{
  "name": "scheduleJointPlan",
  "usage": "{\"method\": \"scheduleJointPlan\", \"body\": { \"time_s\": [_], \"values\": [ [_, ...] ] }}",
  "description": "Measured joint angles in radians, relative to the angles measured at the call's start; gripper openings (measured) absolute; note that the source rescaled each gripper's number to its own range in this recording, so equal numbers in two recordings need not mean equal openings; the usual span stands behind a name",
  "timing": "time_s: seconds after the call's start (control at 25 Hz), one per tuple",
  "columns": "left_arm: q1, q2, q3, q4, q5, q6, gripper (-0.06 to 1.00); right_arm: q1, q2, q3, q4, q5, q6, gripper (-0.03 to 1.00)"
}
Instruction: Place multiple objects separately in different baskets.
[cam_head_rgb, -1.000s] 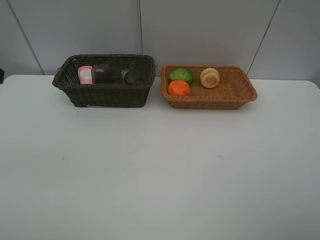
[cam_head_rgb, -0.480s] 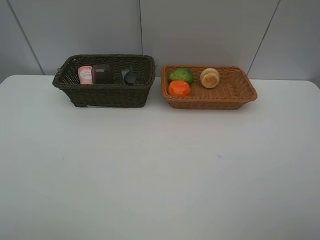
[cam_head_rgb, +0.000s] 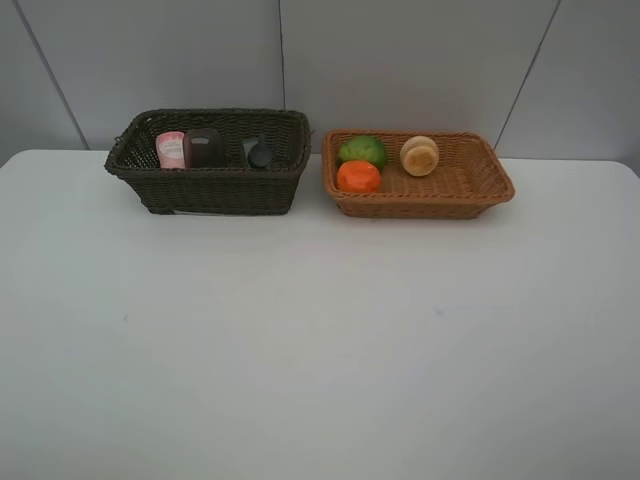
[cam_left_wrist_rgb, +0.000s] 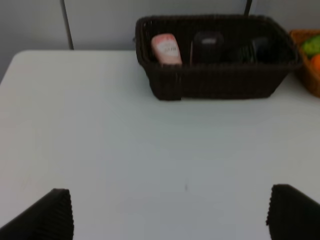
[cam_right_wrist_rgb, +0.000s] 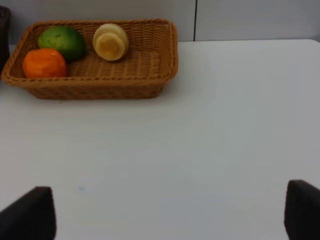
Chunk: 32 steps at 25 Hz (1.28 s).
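Observation:
The dark brown basket (cam_head_rgb: 210, 185) at the back left holds a pink white-capped bottle (cam_head_rgb: 171, 150), a dark mauve cup (cam_head_rgb: 204, 148) and a dark green black-capped bottle (cam_head_rgb: 259, 153). Beside it on the right, the light orange-brown basket (cam_head_rgb: 470, 190) holds an orange (cam_head_rgb: 358, 176), a green fruit (cam_head_rgb: 362, 150) and a pale tan round fruit (cam_head_rgb: 419, 155). Neither arm shows in the exterior view. In the left wrist view my left gripper (cam_left_wrist_rgb: 170, 215) stands open over bare table, well short of the dark basket (cam_left_wrist_rgb: 215, 82). My right gripper (cam_right_wrist_rgb: 167, 212) is open too, well short of the light basket (cam_right_wrist_rgb: 95, 82).
The white table (cam_head_rgb: 320, 340) stretches from the baskets to the near edge. A grey panelled wall (cam_head_rgb: 400, 60) stands right behind the baskets.

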Motion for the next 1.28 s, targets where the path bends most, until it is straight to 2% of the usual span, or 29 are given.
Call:
{"method": "scheduleJointPlan", "body": {
  "time_s": [0.2,0.96,1.28],
  "values": [
    [-0.022,0.0,0.081,0.001,-0.016,0.0,1.0,0.0,0.0,0.0,0.0,0.0,0.0,0.98],
    [-0.022,0.0,0.081,0.01,-0.027,0.019,1.0,0.0,0.0,0.0,0.0,0.0,0.0,0.98],
    [-0.022,0.0,0.084,0.015,-0.028,0.07,1.0,0.0,0.0,0.0,0.0,0.0,0.0,0.98]
  ]
}}
